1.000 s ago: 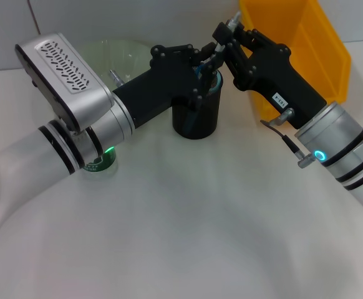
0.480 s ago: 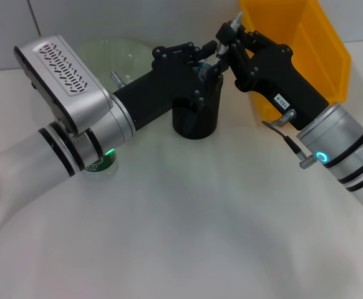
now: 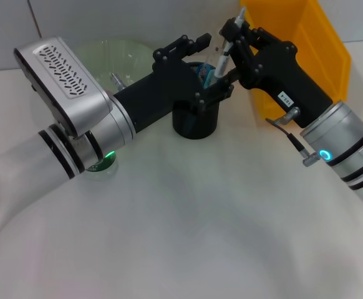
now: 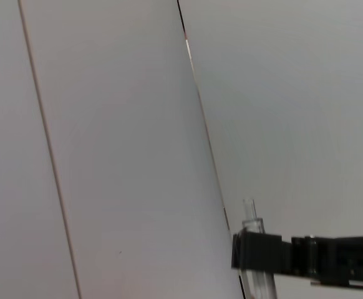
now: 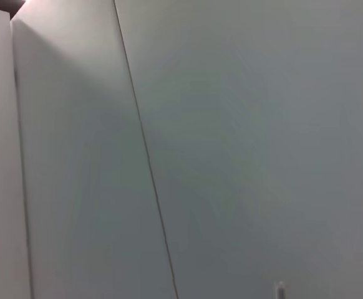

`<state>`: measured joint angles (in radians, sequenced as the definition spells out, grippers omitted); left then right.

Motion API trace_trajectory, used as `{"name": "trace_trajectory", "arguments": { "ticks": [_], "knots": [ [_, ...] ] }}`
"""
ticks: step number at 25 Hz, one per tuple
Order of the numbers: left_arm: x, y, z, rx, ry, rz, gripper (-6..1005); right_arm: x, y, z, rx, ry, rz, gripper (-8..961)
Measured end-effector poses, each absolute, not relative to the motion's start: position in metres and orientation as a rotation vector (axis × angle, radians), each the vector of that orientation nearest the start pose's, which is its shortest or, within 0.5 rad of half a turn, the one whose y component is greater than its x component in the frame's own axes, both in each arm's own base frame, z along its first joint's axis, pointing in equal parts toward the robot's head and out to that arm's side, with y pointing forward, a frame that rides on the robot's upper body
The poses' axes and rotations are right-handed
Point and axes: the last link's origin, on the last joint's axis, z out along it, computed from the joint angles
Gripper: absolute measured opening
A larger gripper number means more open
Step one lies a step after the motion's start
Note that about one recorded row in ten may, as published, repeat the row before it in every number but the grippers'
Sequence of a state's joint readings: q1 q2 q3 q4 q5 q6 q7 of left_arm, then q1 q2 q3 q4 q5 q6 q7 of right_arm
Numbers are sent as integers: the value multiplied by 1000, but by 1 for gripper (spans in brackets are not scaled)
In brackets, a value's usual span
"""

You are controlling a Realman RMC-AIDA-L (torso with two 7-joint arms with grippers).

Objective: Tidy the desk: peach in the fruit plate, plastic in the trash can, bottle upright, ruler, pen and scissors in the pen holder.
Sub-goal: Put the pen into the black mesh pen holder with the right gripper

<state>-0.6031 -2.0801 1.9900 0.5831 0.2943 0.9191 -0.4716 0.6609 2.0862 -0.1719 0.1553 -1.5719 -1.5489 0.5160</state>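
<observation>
Right tool (image 3: 230,32) grips the pen (image 3: 222,57) above the pen holder (image 3: 195,118).

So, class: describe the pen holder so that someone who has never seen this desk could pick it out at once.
Start at the big yellow bin at the back of the desk on the robot's right. Just beside it, toward the robot's left, below where the two black grippers meet, stands the pen holder. It is the only black cylindrical cup; behind it lies a pale green plate.
</observation>
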Motion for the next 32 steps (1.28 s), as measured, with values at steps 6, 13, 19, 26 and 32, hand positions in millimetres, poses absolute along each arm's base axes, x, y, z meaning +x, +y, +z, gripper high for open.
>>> {"name": "trace_trajectory", "arguments": {
  "ticks": [6, 13, 19, 26, 32],
  "knots": [
    [-155, 350, -90, -2339, -75, -982, 678, 221, 350, -22, -1845, 357, 1304, 139],
    [-181, 312, -82, -2323, -133, -1121, 819, 204, 376, -18, -1876, 224, 1206, 140],
    [-215, 277, -73, -2313, -164, -1211, 818, 184, 388, -34, -1936, 147, 1126, 141],
    [-229, 262, -69, -2312, -168, -1231, 818, 180, 398, -51, -1997, 219, 1042, 142],
    [-231, 260, -70, -2320, -168, -1226, 818, 182, 402, -57, -2017, 250, 990, 143]
  ]
}}
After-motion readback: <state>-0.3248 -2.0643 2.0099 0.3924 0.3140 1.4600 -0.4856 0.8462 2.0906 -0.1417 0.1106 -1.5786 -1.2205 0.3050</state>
